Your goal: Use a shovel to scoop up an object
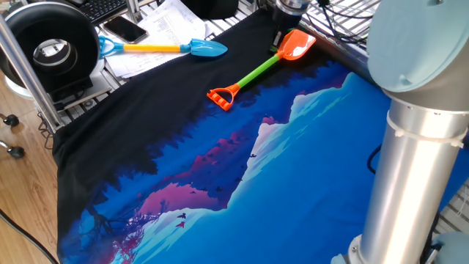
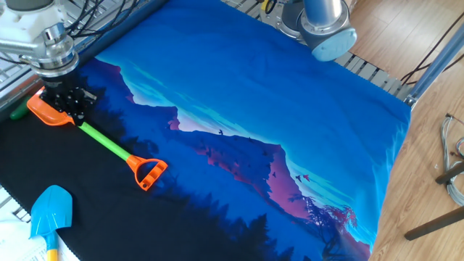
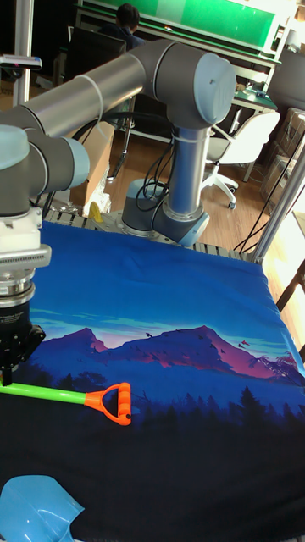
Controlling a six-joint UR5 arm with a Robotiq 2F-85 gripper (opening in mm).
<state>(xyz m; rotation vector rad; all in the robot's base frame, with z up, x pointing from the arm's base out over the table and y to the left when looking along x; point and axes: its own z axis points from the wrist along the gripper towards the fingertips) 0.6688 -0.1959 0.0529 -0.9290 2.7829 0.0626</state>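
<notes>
A: Where does the orange-bladed toy plastic shovel with the lime-green shaft (image 2: 98, 138) lie?

B: Flat on the dark, black-printed part of the mountain-print cloth (image 2: 290, 123), near one edge of the table. The orange D-shaped handle (image 2: 148, 172) points toward the cloth's middle; the blade (image 1: 296, 45) sits by the metal grating.

A: State of the black two-finger gripper (image 2: 64, 104)?

B: At the junction of blade and shaft. Its fingers sit over that spot, but the views do not settle whether they are clamped on the shaft, merely around it or clear of it. Logged as undetermined.

A: The small dark green oval piece?

B: A sliver of green (image 2: 17, 112) shows just beyond the blade at the cloth's edge; too little of it is visible to confirm what it is.

A: Other items?

B: A blue-bladed shovel with a yellow shaft (image 1: 165, 48) lies on papers well apart from the orange one, near a smartphone (image 1: 124, 28) and a black round device (image 1: 51, 44).
</notes>
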